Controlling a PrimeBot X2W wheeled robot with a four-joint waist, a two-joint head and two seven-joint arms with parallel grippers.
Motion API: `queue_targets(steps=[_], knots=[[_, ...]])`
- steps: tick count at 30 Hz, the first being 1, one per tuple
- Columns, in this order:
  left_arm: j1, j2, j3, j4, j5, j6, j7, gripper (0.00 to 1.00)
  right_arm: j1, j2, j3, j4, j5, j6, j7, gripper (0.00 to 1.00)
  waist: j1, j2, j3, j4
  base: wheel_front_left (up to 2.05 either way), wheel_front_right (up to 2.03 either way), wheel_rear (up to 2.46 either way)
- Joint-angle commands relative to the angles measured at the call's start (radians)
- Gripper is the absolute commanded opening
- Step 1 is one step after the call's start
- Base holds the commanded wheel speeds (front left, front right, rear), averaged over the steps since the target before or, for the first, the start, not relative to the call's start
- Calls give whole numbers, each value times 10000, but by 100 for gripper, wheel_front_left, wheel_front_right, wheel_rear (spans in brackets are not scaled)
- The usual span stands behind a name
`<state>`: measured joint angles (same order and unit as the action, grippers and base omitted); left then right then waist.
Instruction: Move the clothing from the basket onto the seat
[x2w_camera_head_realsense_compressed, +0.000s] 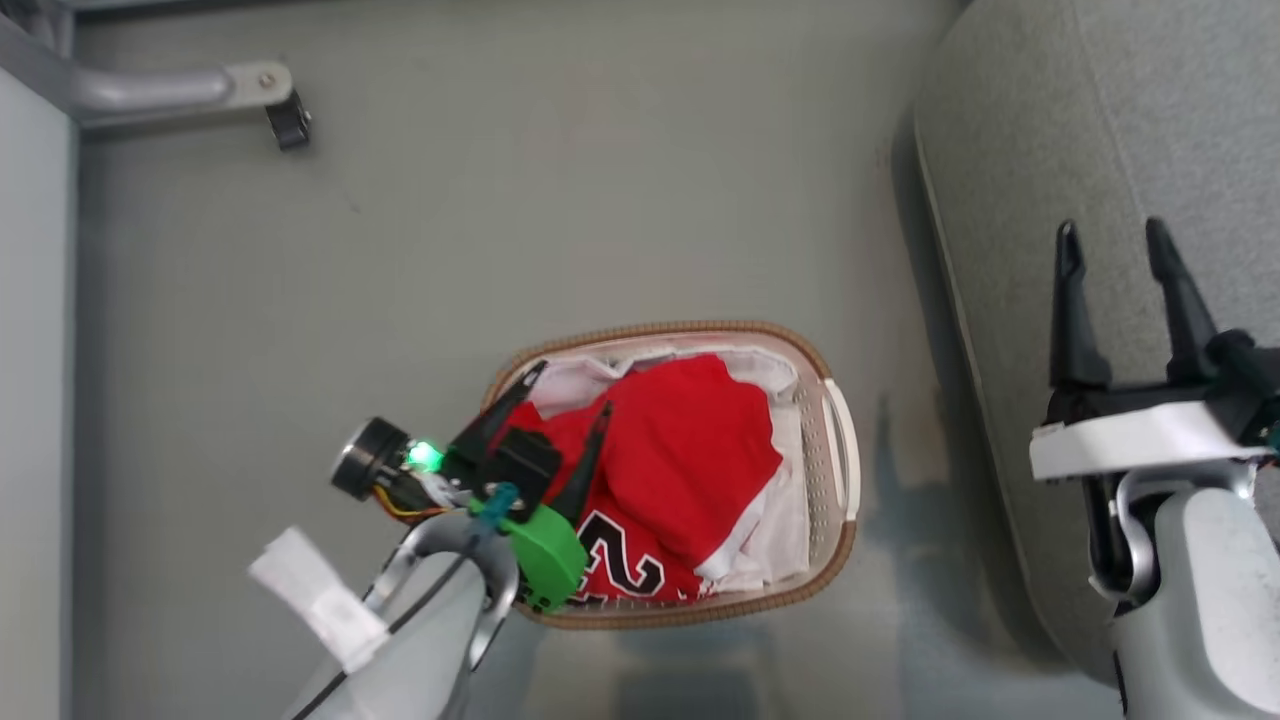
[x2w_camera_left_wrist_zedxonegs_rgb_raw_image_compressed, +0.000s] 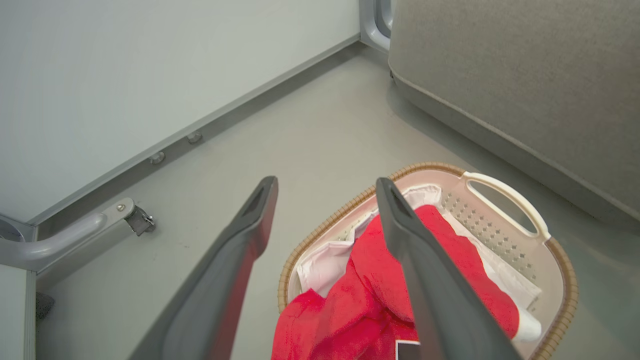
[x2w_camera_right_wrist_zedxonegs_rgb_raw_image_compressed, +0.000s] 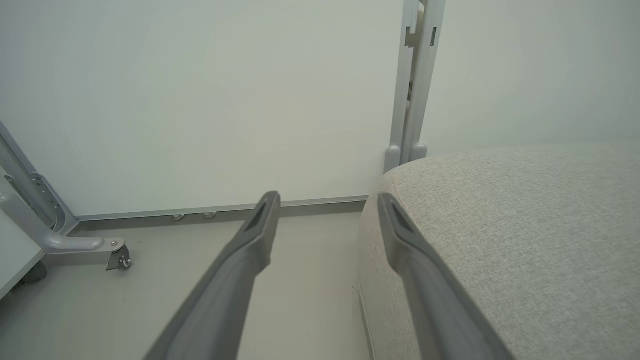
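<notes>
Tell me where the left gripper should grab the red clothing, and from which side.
Pinch the clothing at its raised middle fold, coming straight down from above: it looks bunched highest there, clear of the white liner and basket rim.

One basket (x2w_camera_head_realsense_compressed: 832, 452), one seat (x2w_camera_head_realsense_compressed: 1100, 120), one clothing heap (x2w_camera_head_realsense_compressed: 690, 440) — two tools (x2w_camera_head_realsense_compressed: 573, 385) (x2w_camera_head_realsense_compressed: 1112, 227).

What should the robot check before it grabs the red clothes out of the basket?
1. The left pincer is open: ok, fingers apart, holding nothing.
2. The left pincer is above the red clothes: ok.
3. The red clothes are in the basket: ok, heaped up inside.
4. Room on the seat: ok, the part in view is bare.
5. The right pincer is out of the way: ok, open, over by the seat.
6. A finger touching cloth: cannot tell.
</notes>
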<state>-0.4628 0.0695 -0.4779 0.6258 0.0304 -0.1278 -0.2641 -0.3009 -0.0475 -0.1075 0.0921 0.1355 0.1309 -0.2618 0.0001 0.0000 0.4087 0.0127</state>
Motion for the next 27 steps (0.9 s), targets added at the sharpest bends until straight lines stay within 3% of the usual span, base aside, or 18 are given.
queue_targets(steps=[1, 8, 12, 22, 27], knots=[[-424, 30, -480, 403, 114, -29, -7, 100, -277, -51, -100, -125, 62, -3, -49, 100, -1, 0, 1586, -397, 0, 0, 0], [-1700, 19, -3665, 2687, -417, -29, -7, 100, -845, -46, -248, -535, 250, -3, -49, 100, -1, 0, 2670, -763, 0, 0, 0], [-2353, 15, -4928, 3581, -657, -21, -7, 100, -1040, -46, -194, -650, 375, -3, -49, 100, -1, 0, 3088, -922, 0, 0, 0], [-3567, 124, -6687, 4211, -98, -23, -7, 100, -1298, -45, -24, -805, 754, -3, -49, 100, -1, 0, 3844, -1231, 0, 0, 0], [-3971, 83, -6954, 4819, -115, -23, -7, 100, -1400, -46, 34, -840, 895, -3, -49, 100, -1, 0, 4078, -1353, 0, 0, 0]])
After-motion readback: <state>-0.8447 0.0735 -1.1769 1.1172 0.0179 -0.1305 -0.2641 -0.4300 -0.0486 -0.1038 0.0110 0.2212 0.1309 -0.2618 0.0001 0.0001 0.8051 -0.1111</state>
